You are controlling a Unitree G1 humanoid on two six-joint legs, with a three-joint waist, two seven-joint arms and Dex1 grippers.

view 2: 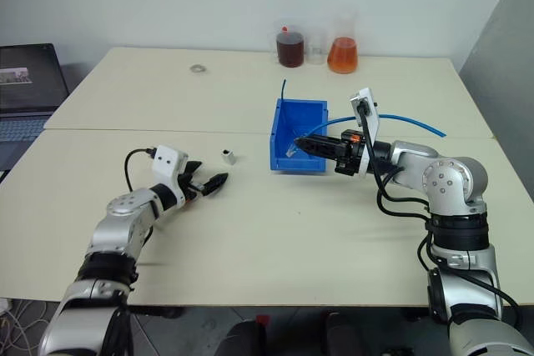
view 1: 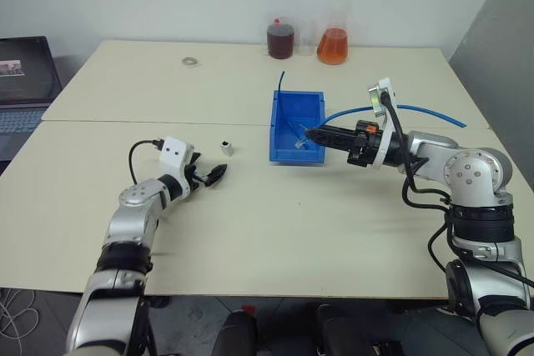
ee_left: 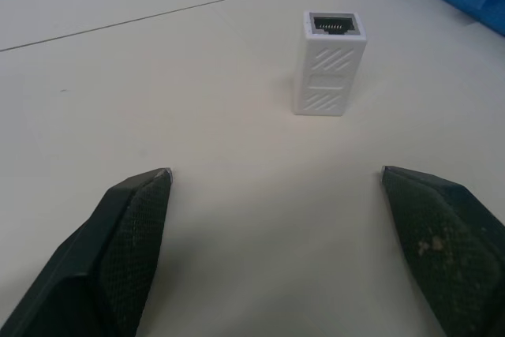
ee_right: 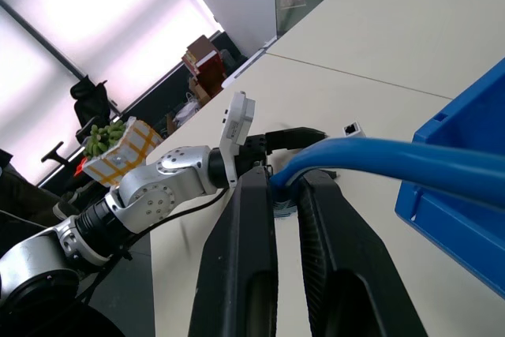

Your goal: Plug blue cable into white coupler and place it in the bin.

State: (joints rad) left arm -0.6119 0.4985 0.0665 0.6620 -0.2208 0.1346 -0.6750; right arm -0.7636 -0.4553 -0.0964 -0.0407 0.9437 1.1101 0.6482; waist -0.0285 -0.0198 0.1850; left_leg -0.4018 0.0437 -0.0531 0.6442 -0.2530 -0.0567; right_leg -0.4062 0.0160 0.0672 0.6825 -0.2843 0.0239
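- The coupler [view 1: 226,147] stands upright on the surface [view 1: 275,231], its dark socket facing up, well apart from the bin [view 1: 284,127] on the bin's left side.
- The left hand [view 1: 213,176] moves low over the surface just short of the coupler, its two fingers [ee_left: 126,234] spread wide with nothing between them; in the left wrist view the coupler stands ahead of the gap, touching neither finger.
- The cable [view 1: 434,112] runs in a light-blue arc from the far right of the surface to the right hand [view 1: 309,132].
- The right hand is closed on the cable close to its plug end, pointing level toward the robot's left, with its fingertips over the bin's inside.
- The clear plug hangs inside the bin, above its floor; whether it touches the floor cannot be told.
- The bin sits near the middle of the surface, open side up, with a thin dark wire [view 1: 281,81] sticking up from its far left corner.
- At the far edge stand two flasks, one of dark red liquid [view 1: 280,39] and one of orange [view 1: 332,45].
- A small metal ring [view 1: 190,61] lies at far left, and a laptop [view 1: 23,81] sits beyond the left edge.
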